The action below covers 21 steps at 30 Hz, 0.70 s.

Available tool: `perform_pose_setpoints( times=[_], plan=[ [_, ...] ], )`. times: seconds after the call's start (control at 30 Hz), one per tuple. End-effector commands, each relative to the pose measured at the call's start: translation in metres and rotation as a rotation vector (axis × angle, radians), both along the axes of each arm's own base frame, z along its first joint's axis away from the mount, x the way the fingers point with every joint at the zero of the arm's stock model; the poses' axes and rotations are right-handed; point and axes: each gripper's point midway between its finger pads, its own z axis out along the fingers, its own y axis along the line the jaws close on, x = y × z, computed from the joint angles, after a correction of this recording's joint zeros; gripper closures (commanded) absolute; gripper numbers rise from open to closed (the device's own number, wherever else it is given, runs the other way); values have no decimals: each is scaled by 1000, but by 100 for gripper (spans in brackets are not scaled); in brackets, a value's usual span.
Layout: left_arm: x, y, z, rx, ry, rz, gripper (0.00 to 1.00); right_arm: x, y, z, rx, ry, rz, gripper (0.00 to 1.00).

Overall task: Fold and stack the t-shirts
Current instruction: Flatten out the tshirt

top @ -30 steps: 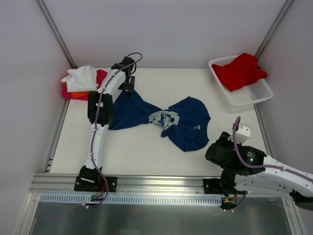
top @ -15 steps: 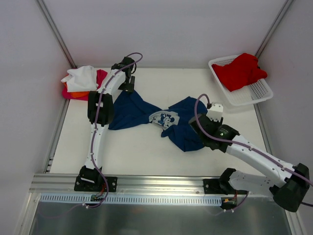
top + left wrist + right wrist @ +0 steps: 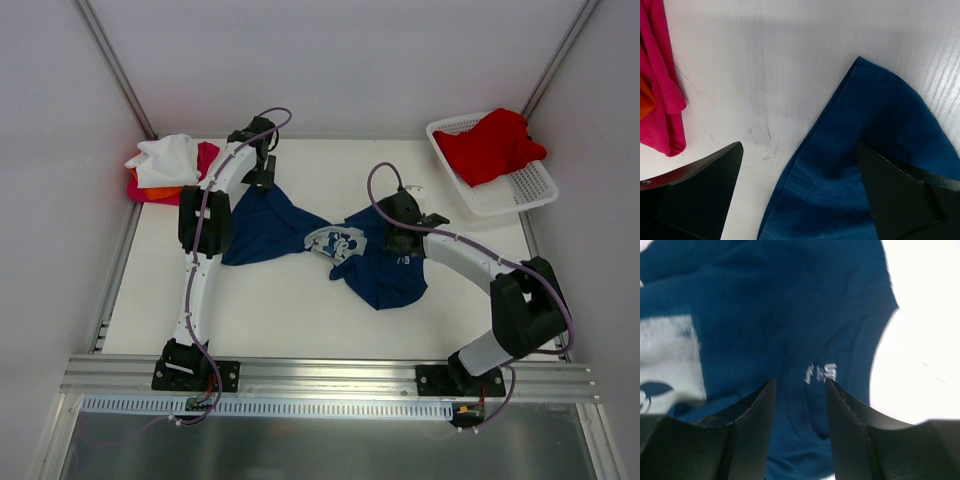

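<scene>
A navy blue t-shirt (image 3: 380, 262) lies crumpled and twisted at the table's middle, a white print showing at its centre. My left gripper (image 3: 262, 168) is open above its far left corner (image 3: 860, 150), one finger over cloth, the other over bare table. My right gripper (image 3: 395, 235) is open, its fingers (image 3: 747, 435) hovering just above the shirt's right part by a small white print (image 3: 821, 372). A red t-shirt (image 3: 492, 145) lies in the white basket (image 3: 520, 190). White (image 3: 168, 158), orange and magenta (image 3: 660, 95) shirts are piled at the far left.
The white lattice basket stands at the far right corner. Metal frame posts rise at both back corners, and grey walls enclose the table. A metal rail runs along the near edge by the arm bases.
My right arm has swung from the near right edge out over the navy shirt and now hovers over its right part. The left arm and the shirts have not moved.
</scene>
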Motion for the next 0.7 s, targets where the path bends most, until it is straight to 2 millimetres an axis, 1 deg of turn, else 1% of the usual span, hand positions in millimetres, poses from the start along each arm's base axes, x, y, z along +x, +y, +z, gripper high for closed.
perform_pose_setpoints(
  times=[0.0, 0.03, 0.07, 0.13, 0.17, 0.2, 0.23, 0.27, 0.3, 0.33, 0.37, 0.4, 0.43, 0.47, 0.5, 0.53, 0.57, 0.6, 0.67],
  plan=[
    [-33, 17, -31, 59, 147, 21, 1, 27, 24, 1, 97, -4, 70, 53],
    [-34, 17, -30, 60, 146, 24, 1, 32, 29, 1, 105, -1, 79, 52],
    [-34, 17, -25, 62, 137, 25, 1, 33, 30, -10, 99, 29, 82, 52],
    [-40, 18, -23, 63, 140, 39, 1, 36, 37, -17, 114, 55, 98, 52],
    [-42, 18, -16, 58, 128, 48, 1, 36, 37, -27, 106, 74, 97, 52],
    [-51, 19, -19, 61, 149, 55, 1, 37, 40, -29, 115, 74, 102, 53],
    [-53, 19, -9, 51, 127, 76, 1, 36, 39, -33, 113, 79, 99, 53],
    [-58, 19, -6, 44, 126, 86, 1, 37, 39, -35, 116, 79, 97, 53],
    [-68, 18, -11, 38, 148, 93, 1, 39, 39, -38, 114, 81, 98, 53],
    [-70, 17, 1, 25, 118, 109, 1, 39, 40, -41, 114, 84, 99, 53],
    [-73, 17, 4, 21, 111, 112, 1, 40, 40, -45, 116, 92, 101, 53],
    [-82, 13, -3, 7, 125, 115, 1, 42, 40, -47, 122, 95, 102, 53],
    [-84, 12, 10, -15, 93, 120, 1, 43, 41, -49, 123, 101, 106, 54],
    [-94, 10, 6, -19, 111, 118, 1, 45, 43, -50, 128, 100, 109, 54],
    [-95, 3, 8, -48, 96, 109, 1, 47, 44, -55, 128, 102, 111, 54],
    [-96, 0, 20, -58, 65, 106, 1, 47, 45, -58, 129, 109, 109, 54],
    [-102, 0, 20, -52, 70, 103, 1, 50, 46, -59, 128, 108, 114, 54],
    [-104, -4, 30, -59, 48, 93, 1, 50, 46, -67, 120, 125, 113, 54],
    [-110, -6, 34, -60, 46, 88, 1, 52, 50, -75, 121, 142, 123, 55]
  ],
)
